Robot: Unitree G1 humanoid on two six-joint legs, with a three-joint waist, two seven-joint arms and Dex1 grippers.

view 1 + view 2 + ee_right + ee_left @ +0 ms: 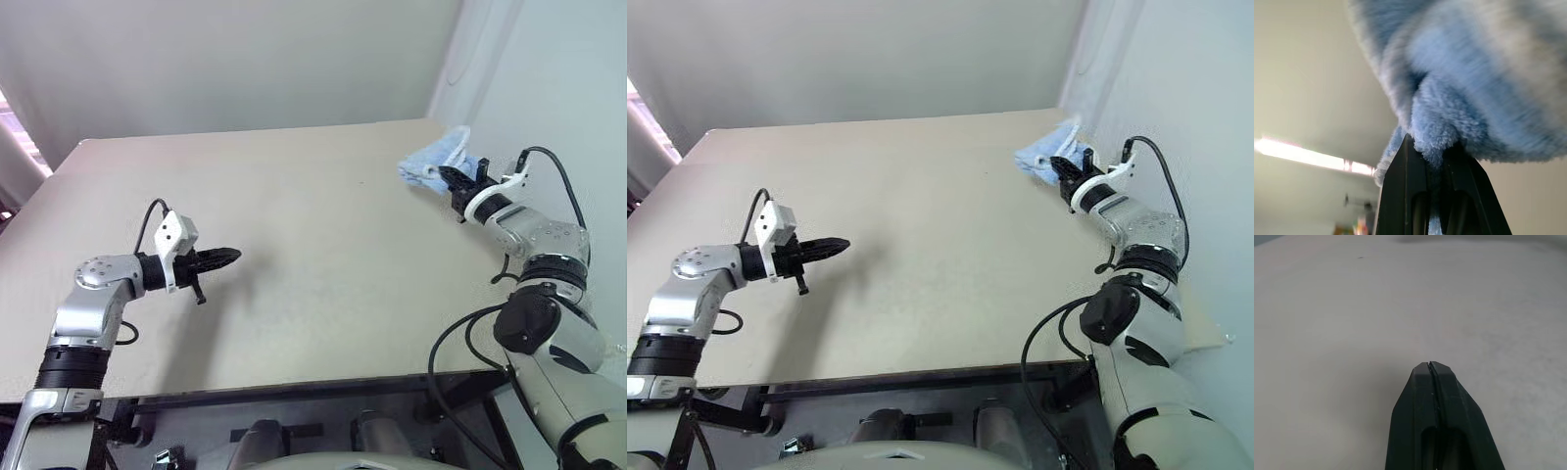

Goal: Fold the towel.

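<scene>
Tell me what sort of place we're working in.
Probably a lab or test room: one large plain beige table set against bare pale walls, with just the blue towel pinched in the right gripper.

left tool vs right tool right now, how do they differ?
The left tool is shut on nothing, while the right tool is shut on the light blue towel, pinching a bunched fold. The left tool hovers over bare table near the left front; the right tool sits at the table's far right corner. Both have two black fingers closed together.
</scene>
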